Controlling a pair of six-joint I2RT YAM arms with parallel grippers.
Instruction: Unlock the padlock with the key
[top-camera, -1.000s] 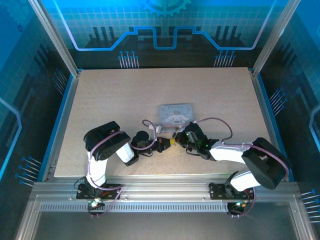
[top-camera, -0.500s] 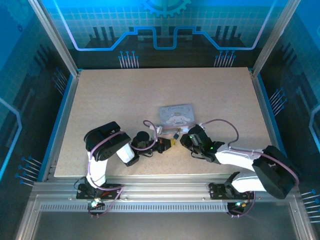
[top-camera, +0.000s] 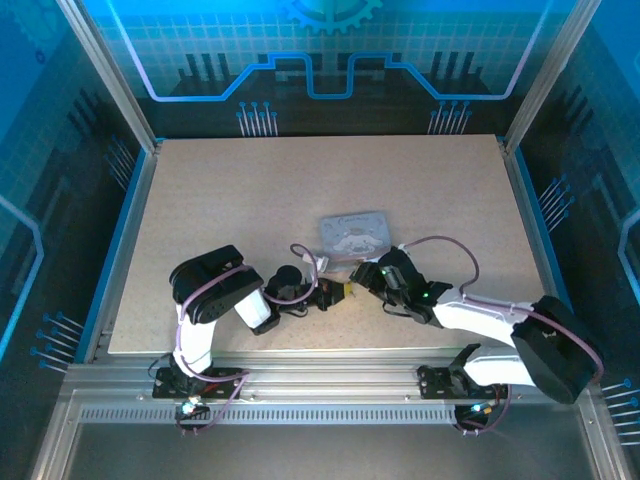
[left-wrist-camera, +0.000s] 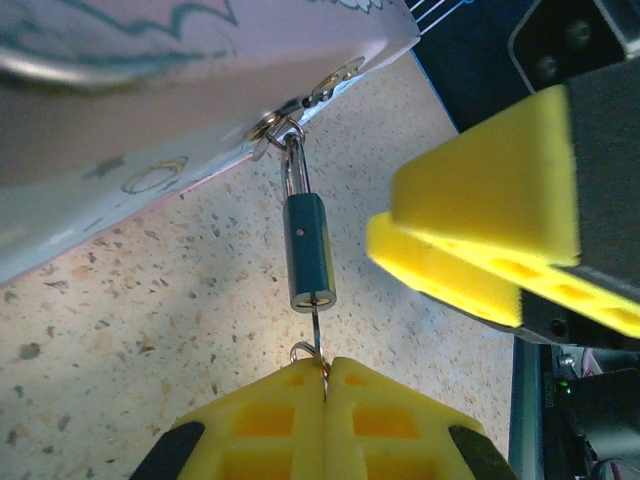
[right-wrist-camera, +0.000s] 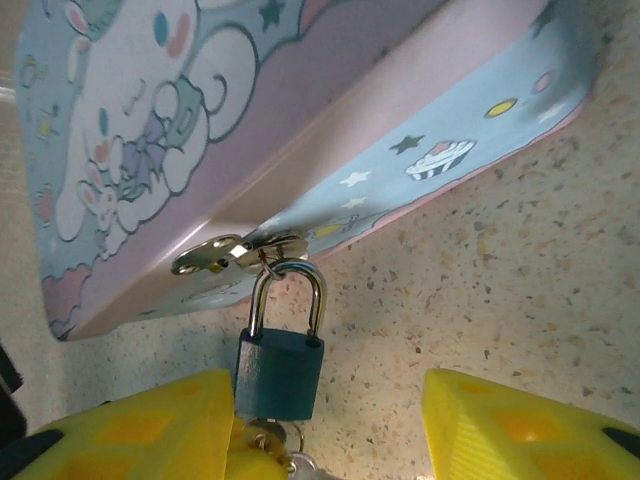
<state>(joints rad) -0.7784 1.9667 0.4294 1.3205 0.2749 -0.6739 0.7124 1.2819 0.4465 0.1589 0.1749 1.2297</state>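
The left fingers (left-wrist-camera: 322, 385) are pressed together on the key (left-wrist-camera: 316, 338), a thin sliver whose blade runs straight out from their tips into the bottom end of the padlock (left-wrist-camera: 308, 250). The padlock hangs just beyond those tips, its shackle looped through the clasp (right-wrist-camera: 225, 252) on the edge of the pale printed tin (left-wrist-camera: 150, 100), which lies further out from the left fingers. The right fingers (left-wrist-camera: 410, 215) stand spread, holding nothing. In the right wrist view one sits just beside the padlock body on the left and the other well apart on the right, with speckled bench (right-wrist-camera: 480, 300) between them. Both legs of the shackle appear seated in the body.
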